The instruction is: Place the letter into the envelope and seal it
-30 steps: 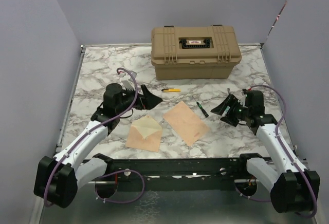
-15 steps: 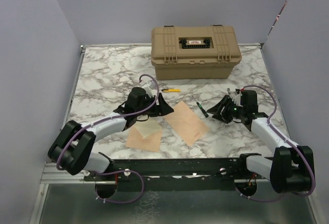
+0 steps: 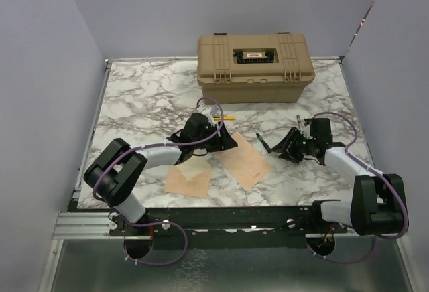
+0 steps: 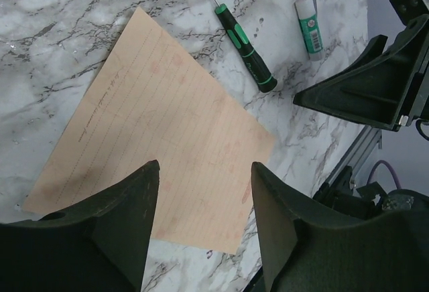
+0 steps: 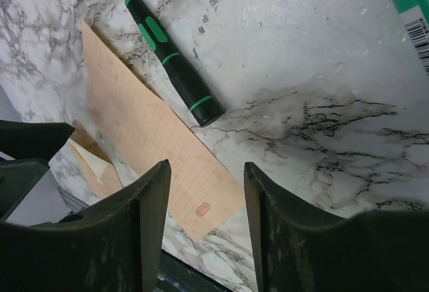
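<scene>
We are seeing the letter point(image 3: 244, 161) lying flat on the marble desk point(image 3: 134, 98), a little toward 6 o'clock of the desk's middle and turned like a diamond, with faint ruled lines showing across it in the left wrist view point(image 4: 167, 165). The envelope point(image 3: 190, 177) is lying at the letter's 8 o'clock, just beside it, with its pale yellow flap standing open and pointing toward 12 o'clock; we cannot tell whether the two papers are touching. The left hand point(image 3: 224, 141) is hanging over the letter's 11 o'clock corner, released, its fingers spread apart with nothing between them, and in its own camera the sheet is filling the gap between the two fingers point(image 4: 134, 218); we cannot tell whether they are touching the paper. The right hand point(image 3: 285, 148) is sitting at the letter's 3 o'clock, near it but off the sheet, also released and holding nothing, its fingers point(image 5: 151, 218) parted over bare marble. A black-and-green screwdriver point(image 3: 265, 143) is lying between the letter and the right hand, at the letter's 1 o'clock. A white-and-green glue stick point(image 4: 309, 26) is resting just beyond the screwdriver. A small yellow tool point(image 3: 223, 117) is lying at the letter's 11 o'clock, and a closed tan case point(image 3: 255, 67) is standing at the desk's 12 o'clock edge.
</scene>
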